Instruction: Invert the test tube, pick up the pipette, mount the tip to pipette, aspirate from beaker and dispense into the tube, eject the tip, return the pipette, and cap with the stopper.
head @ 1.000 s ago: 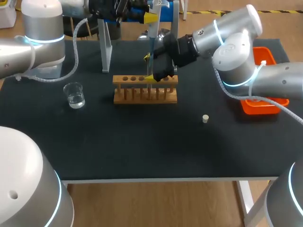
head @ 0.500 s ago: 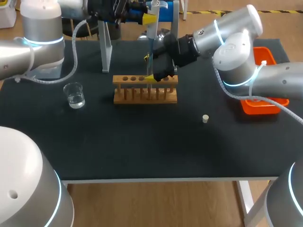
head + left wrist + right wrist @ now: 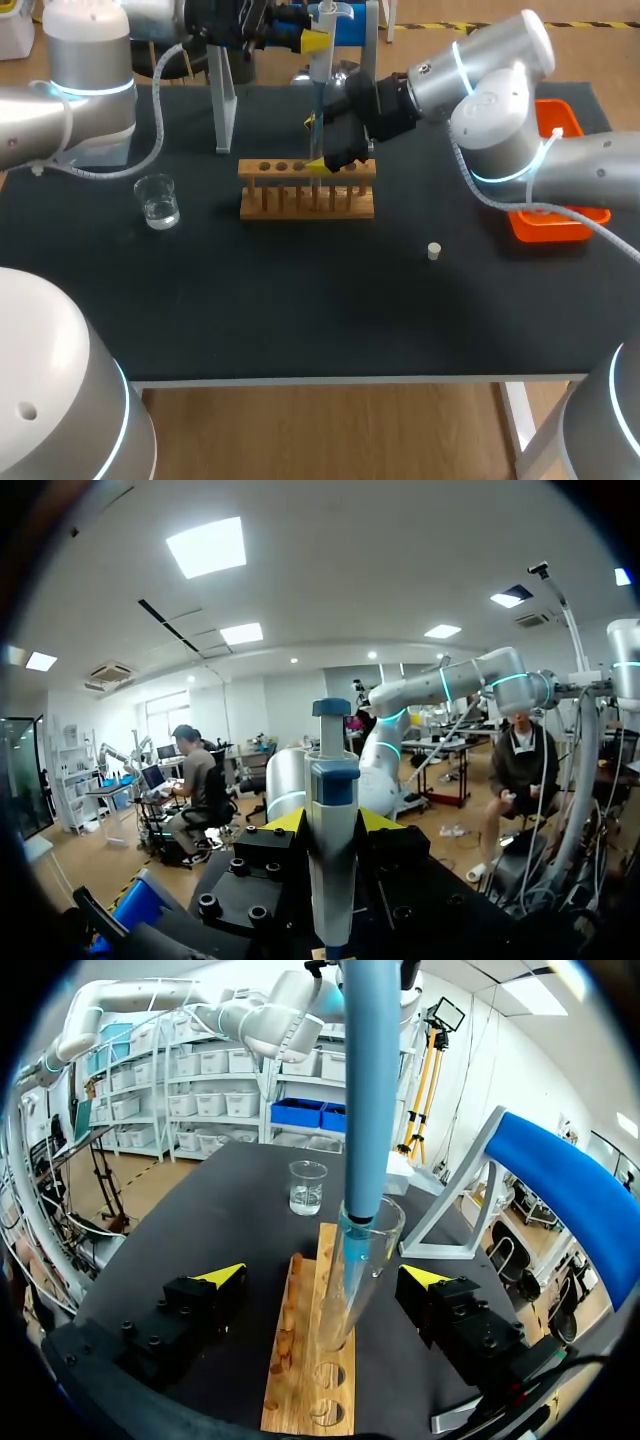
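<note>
Plainly, the pipette hangs upright at the far middle of the desk, clamped in the left tool, which reaches in from ten o'clock. In the left wrist view the pipette stands right in front of the tool's two yellow tips, both pressed close to its body from either side, so the left tool is closed tight on it.

From there the shaft drops at six o'clock to the wooden rack. In the right wrist view the blue shaft comes down into the mouth of the test tube, which stands upright in the rack, and the clear tip sits inside the glass.

The right tool comes in from two o'clock and sits at the rack's far edge. Its fingers are spread wide, one on each side of the tube, with a gap between each and the glass; the right tool holds nothing.

The beaker, with clear liquid in it, stands at nine o'clock of the rack, well apart. The stopper lies on the desk at four o'clock of the rack. An orange tray sits at three o'clock, partly under the right arm.
</note>
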